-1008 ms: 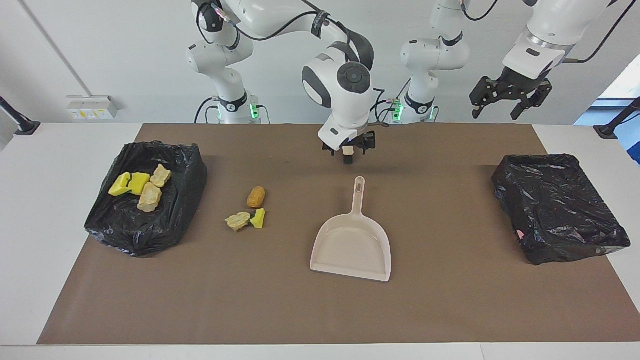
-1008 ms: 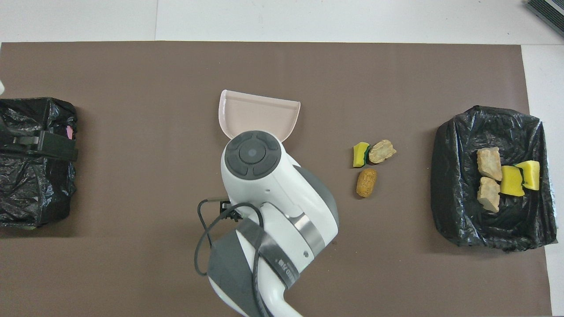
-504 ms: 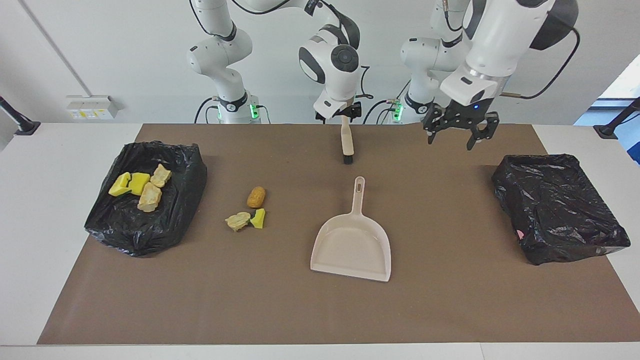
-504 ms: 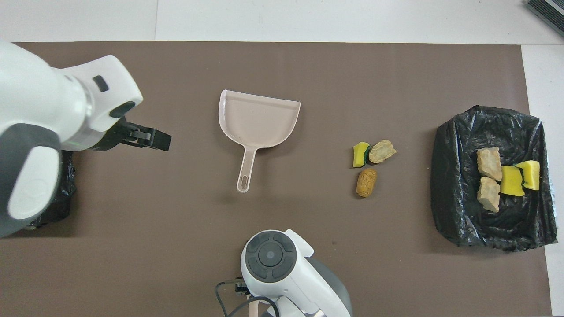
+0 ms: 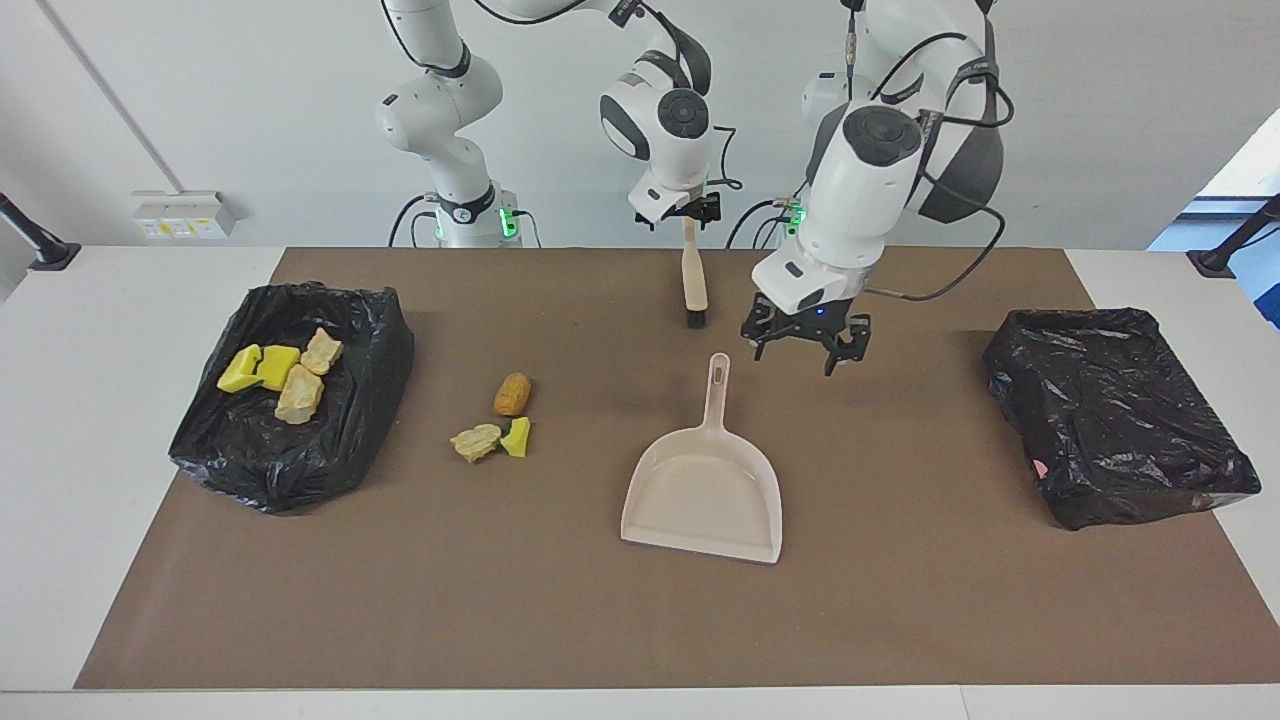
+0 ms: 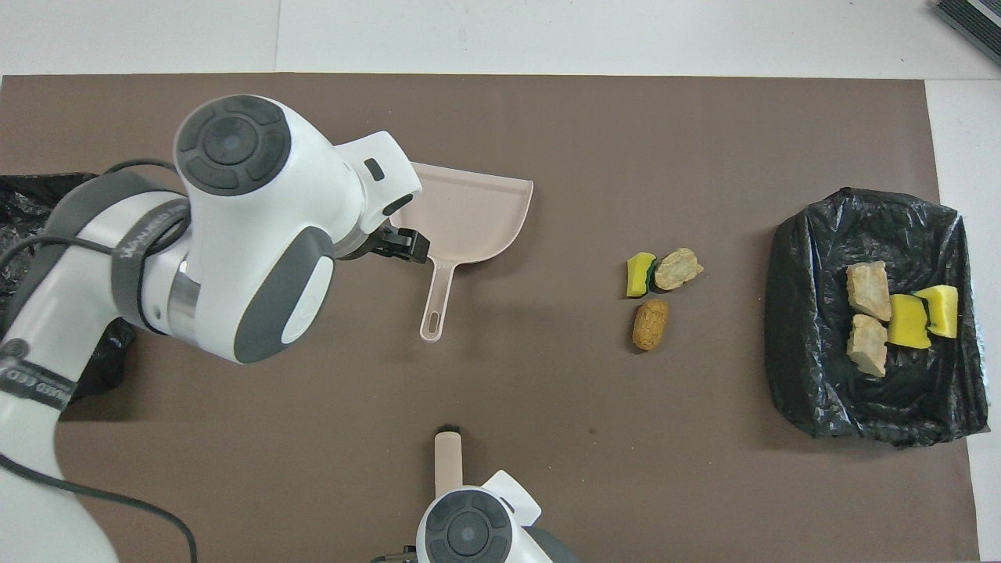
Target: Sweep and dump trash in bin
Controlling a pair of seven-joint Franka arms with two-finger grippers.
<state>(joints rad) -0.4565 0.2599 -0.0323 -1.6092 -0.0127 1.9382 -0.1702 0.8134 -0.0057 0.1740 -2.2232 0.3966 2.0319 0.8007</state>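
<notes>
4 scraps of trash already lie in the bin (image 5: 290, 400) lined with a black bag at the right arm's end of the table: 2 yellow sponge wedges (image 5: 258, 367) and 2 beige chunks (image 5: 308, 375). 3 scraps are left on the brown mat (image 5: 600, 620), between that bin and the dustpan (image 5: 705, 485): a brown croquette (image 5: 512, 394), a beige chunk (image 5: 476, 441) and a yellow sponge piece (image 5: 517, 437), the last 2 touching.

The right gripper (image 5: 690, 214) hangs over the mat's edge nearest the robots, spread wide by the top of a small brush (image 5: 692, 285) that points bristles down on the mat. The left gripper (image 5: 805, 345) is spread wide and holds nothing; it hovers just beside the dustpan's handle (image 5: 716, 385), not touching it.

A second bin (image 5: 1115, 415) sits at the left arm's end.

By my reading, sweeping the last 3 scraps into the pan and tipping them out remains
</notes>
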